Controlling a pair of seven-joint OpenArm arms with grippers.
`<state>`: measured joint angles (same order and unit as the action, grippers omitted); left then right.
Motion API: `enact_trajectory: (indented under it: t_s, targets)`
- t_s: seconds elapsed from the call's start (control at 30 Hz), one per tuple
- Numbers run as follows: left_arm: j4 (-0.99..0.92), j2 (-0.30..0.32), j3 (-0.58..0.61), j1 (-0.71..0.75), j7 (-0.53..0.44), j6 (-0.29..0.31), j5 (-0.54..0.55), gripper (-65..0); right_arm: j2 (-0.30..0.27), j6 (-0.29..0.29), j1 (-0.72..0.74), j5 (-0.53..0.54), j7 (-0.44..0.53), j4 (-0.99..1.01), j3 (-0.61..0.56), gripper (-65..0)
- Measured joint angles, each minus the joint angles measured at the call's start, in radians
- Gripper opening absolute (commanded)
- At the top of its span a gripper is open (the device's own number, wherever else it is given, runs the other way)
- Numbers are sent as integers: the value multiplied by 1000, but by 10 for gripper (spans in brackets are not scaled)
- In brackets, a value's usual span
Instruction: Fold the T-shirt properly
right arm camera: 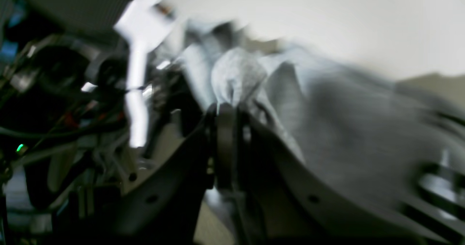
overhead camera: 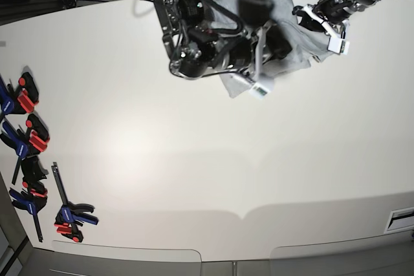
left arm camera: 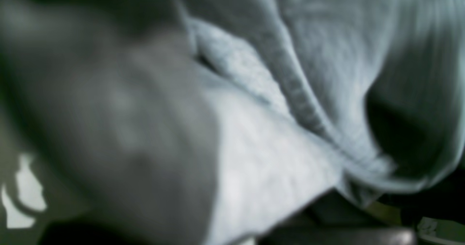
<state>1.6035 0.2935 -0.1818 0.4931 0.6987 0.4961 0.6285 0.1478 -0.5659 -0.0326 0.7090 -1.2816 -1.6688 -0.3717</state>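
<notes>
T-shirt (overhead camera: 284, 27): light grey cloth, bunched and lifted off the table at about 1 o'clock in the base view, strung between the two arms at the far edge.
Table (overhead camera: 213, 159): pale surface filling most of the base view; no part of the garment lies flat on its near half.
Right gripper (right arm camera: 227, 128): the right wrist view shows its dark jaws drawn together on a ridge of grey fabric, which rises from between the tips toward 12 o'clock and spreads away toward 3 o'clock. The picture is smeared, so the exact fold is unclear.
Right arm in the base view (overhead camera: 207, 43): at about 11 to 12 o'clock, black links and cables, with the cloth touching its 3 o'clock side.
Left gripper (overhead camera: 326, 27): at about 1 to 2 o'clock in the base view, against the cloth's 3 o'clock edge; jaws closed tight. Whether cloth is pinched between them I cannot tell from this view.
Left wrist view: nearly filled by the shirt (left arm camera: 276, 136), very close and blurred; a ribbed hem or seam runs from 12 o'clock down toward 4 o'clock. The fingers themselves are not clearly shown.
Clamps (overhead camera: 32, 159): red, blue and black, in a column at 8 to 9 o'clock on the table's edge, well apart from the shirt.
</notes>
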Motion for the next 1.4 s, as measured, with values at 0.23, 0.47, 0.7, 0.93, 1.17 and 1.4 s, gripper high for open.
enact_trajectory:
  t_s: [0.23, 0.47, 0.7, 0.93, 1.17, 1.4]
  targets:
    - [45, -10, -159, 13, 66, 1, -36, -650, -1, -2, -52, 0, -15, 0, -71, -650]
    - [119, -4, -369, 19, 114, -32, -87, -650, -1, -22, -68, -1, -60, 0, -71, -650]
    - [151, 2, -514, 17, 112, -32, 4, -650, -1, -108, -104, 91, -127, 0, -71, -650]
    - [151, 44, -524, 16, 111, -32, 12, -650, -2, -119, -147, 107, -130, 0, -72, -448]
    - [151, 44, -523, 16, 113, -31, 12, -650, -3, -120, -97, 211, -130, 0, -72, -448]
    - [151, 44, -523, 16, 113, -31, 12, -650, -3, -120, 57, 208, -66, -2, -72, -463]
